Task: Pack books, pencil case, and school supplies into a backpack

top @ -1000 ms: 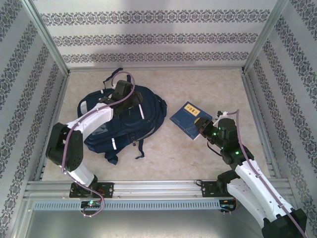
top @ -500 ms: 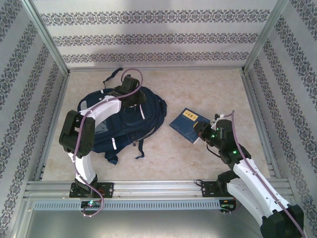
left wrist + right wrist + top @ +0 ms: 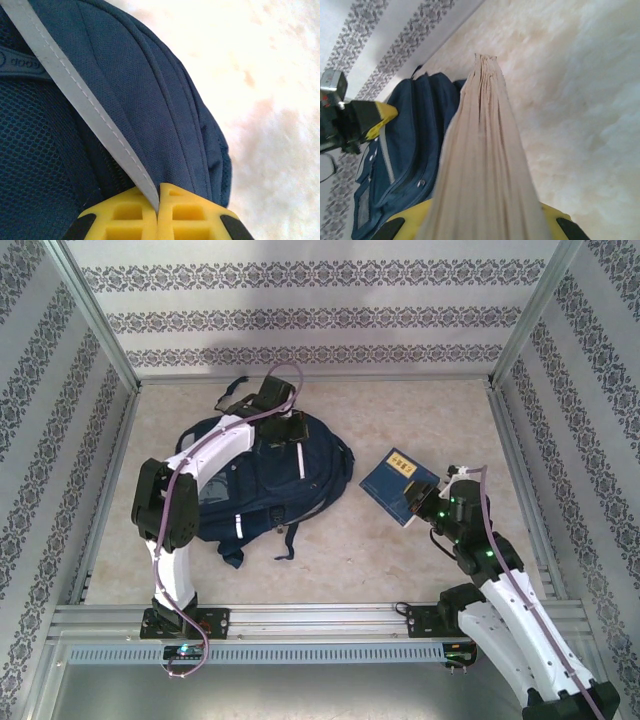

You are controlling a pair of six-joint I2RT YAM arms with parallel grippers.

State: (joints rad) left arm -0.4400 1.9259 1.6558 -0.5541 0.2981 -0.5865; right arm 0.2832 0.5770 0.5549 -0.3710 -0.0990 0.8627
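Backpack (image 3: 250,490) lies flat on the left half of the table (image 3: 420,410), its top end toward the far wall and its straps trailing to the near side. Left gripper (image 3: 159,192) is at that top end with its jaws closed tight. It pinches the bag's white stripe (image 3: 85,105) and the navy fabric beside it, so it has hold of the bag's upper face. Can't tell from here whether the zip is open, or where the mouth sits relative to the pinch. Book (image 3: 398,483), navy with a gold label, is off to the right of the bag, clear of it and not touching. Right gripper (image 3: 480,220) is clamped on its near edge, and the wrist view looks along the page block toward the bag. I read the step as left arm gripping and shifting the bag, right arm staging the book for insertion. Next move, as I judge it: left lifts the pinched fabric so a gap shows, then right swings the book left, far edge leading, and slides it in flat. Risks are soft fabric collapsing the gap and the book catching on the rim.
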